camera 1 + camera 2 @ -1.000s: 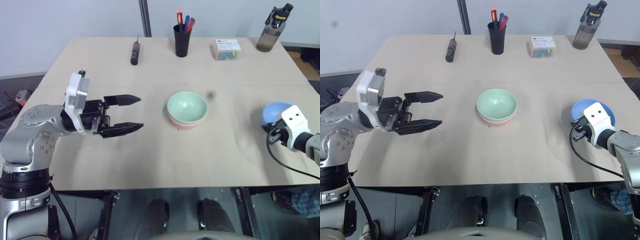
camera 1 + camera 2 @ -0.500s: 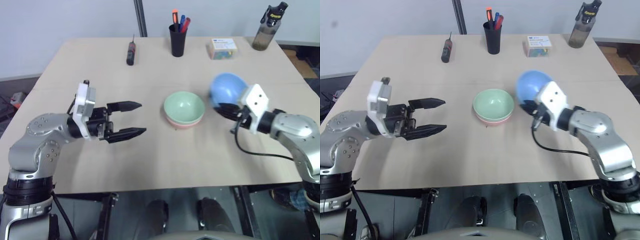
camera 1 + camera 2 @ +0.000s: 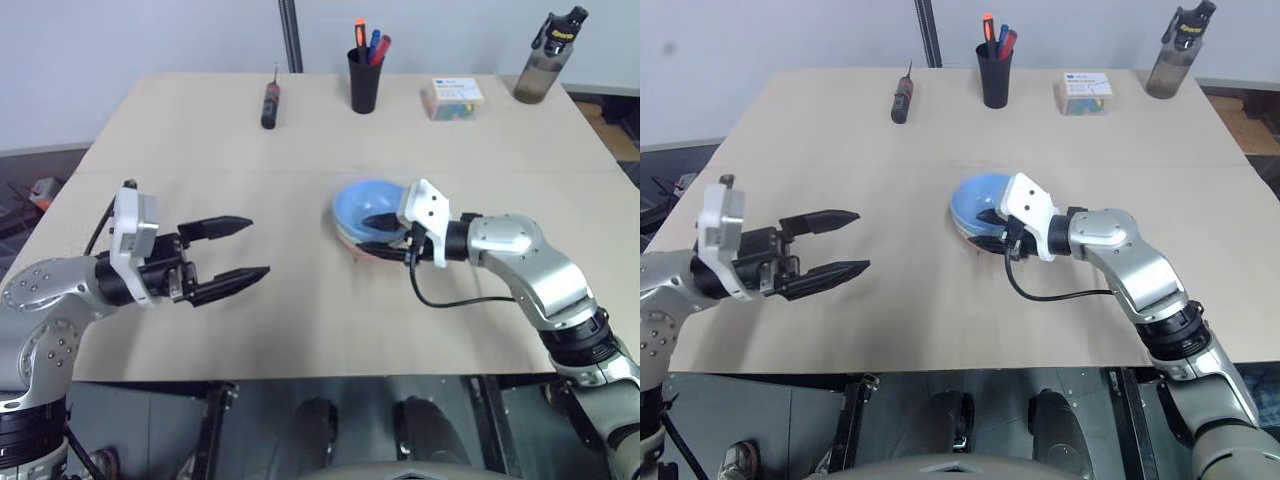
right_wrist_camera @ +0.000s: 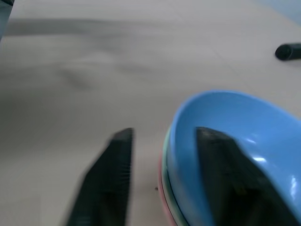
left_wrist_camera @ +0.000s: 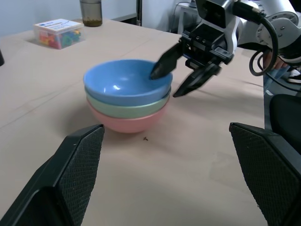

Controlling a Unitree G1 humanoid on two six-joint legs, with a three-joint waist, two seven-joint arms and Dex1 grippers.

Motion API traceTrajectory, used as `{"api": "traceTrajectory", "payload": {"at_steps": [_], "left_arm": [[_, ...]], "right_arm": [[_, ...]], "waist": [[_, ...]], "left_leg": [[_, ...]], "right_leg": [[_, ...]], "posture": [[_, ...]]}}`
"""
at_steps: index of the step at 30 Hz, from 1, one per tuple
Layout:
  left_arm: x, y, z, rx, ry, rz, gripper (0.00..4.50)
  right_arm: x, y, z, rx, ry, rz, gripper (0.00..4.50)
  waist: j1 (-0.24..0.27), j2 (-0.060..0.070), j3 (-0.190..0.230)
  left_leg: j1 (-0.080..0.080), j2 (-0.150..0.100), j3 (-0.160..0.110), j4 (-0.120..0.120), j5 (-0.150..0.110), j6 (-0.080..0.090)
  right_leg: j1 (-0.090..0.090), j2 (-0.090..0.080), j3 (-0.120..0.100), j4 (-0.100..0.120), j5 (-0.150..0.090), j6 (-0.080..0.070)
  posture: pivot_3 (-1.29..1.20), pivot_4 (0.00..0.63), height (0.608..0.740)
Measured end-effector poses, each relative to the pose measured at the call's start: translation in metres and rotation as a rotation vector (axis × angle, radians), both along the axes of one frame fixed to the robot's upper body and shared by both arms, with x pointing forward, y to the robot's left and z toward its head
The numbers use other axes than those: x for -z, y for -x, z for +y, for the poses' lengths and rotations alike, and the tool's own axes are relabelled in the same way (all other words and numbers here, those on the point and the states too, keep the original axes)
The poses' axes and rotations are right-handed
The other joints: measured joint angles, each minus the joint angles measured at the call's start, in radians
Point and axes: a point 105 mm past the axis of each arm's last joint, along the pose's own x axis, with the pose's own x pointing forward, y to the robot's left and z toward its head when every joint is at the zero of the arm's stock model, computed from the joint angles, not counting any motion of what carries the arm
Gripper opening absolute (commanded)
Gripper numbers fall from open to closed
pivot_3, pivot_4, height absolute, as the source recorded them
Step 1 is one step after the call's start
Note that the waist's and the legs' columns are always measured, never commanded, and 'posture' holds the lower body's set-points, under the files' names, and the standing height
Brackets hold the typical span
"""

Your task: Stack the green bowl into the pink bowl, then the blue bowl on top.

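Mid-worktop (image 3: 300, 320): stack complete by the look of it — pink bowl (image 5: 126, 123) at bottom, green bowl (image 5: 127, 107) nested in it, blue bowl (image 5: 123, 82) seated on top. Only withdrawal left. Right hand (image 5: 181, 75) parted, straddling blue rim, not gripping. Left hand (image 3: 236, 250) wide, empty, well apart.

Blue bowl (image 5: 124, 83) nested on top, green bowl (image 5: 129, 108) under it, pink bowl (image 5: 127, 122) lowest, on the tan table (image 5: 178, 174). Right gripper (image 5: 181, 75) parted astride the blue rim, one finger inside, possibly touching. Left gripper (image 5: 171, 176) spread wide. Box of coloured bits (image 5: 59, 33) behind.
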Motion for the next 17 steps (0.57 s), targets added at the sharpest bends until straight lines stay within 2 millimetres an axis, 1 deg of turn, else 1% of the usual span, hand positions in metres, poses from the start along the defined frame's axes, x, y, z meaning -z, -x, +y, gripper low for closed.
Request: {"api": "traceTrajectory", "payload": {"at_steps": [3,5,7,9,10,11,15,17], "left_arm": [[0.001,0.001,0.0,-0.011,0.011,0.01,4.5],[0.003,-0.002,0.002,-0.039,-0.009,0.0,4.5],[0.009,-0.01,0.003,-0.103,-0.065,-0.016,4.5],[0.017,-0.015,0.003,-0.13,-0.093,-0.004,4.5],[0.019,-0.017,0.001,-0.13,-0.103,0.0,4.5],[0.02,-0.017,0.001,-0.131,-0.108,0.002,4.5],[0.02,-0.024,0.0,-0.124,-0.104,0.009,4.5],[0.021,-0.028,0.001,-0.128,-0.103,0.014,4.5]], "right_arm": [[-0.023,-0.002,-0.029,0.093,-0.044,-0.076,3.48],[-0.03,0.003,-0.045,0.13,-0.058,-0.101,3.48],[-0.024,0.016,-0.073,0.201,-0.036,-0.075,3.48],[-0.015,0.023,-0.1,0.292,-0.007,-0.029,3.48],[-0.014,0.025,-0.11,0.323,0.001,-0.021,3.48],[-0.013,0.027,-0.115,0.34,0.01,-0.018,3.48],[-0.01,0.047,-0.149,0.436,0.04,0.011,3.48],[-0.012,0.053,-0.158,0.472,0.032,0.012,3.48]], "waist": [[0.004,0.0,0.0],[0.004,0.0,0.0],[0.01,0.0,0.0],[0.011,0.0,0.0],[0.007,0.0,0.0],[0.003,0.0,0.0],[0.003,0.0,0.0],[-0.001,0.0,0.0]], "left_leg": [[-0.001,0.0,-0.001,-0.001,0.0,0.0],[-0.001,0.0,-0.001,-0.002,0.0,0.0],[-0.001,0.0,-0.001,-0.003,-0.002,0.003],[-0.001,0.0,0.0,-0.002,-0.002,0.004],[0.0,0.0,0.001,-0.002,-0.003,0.004],[0.0,0.0,0.001,-0.003,-0.003,0.004],[0.001,0.001,0.0,-0.003,-0.003,0.005],[0.001,0.001,0.001,-0.002,-0.003,0.005]], "right_leg": [[0.0,0.0,-0.001,-0.001,0.0,0.0],[0.0,0.0,-0.001,-0.002,0.0,0.0],[0.001,-0.001,-0.001,-0.004,0.0,0.0],[0.001,-0.001,-0.001,-0.004,0.0,0.0],[0.001,-0.001,0.0,-0.003,0.0,0.0],[0.001,-0.001,0.001,-0.003,0.0,0.0],[0.002,0.001,0.0,-0.003,0.0,0.0],[0.002,0.001,0.001,-0.003,0.0,0.0]], "posture": [[0.0,0.15,0.74],[0.0,0.15,0.74],[0.0,0.15,0.74],[0.0,0.15,0.74],[0.0,0.15,0.74],[0.0,0.15,0.74],[0.0,0.15,0.74],[0.0,0.15,0.74]]}}
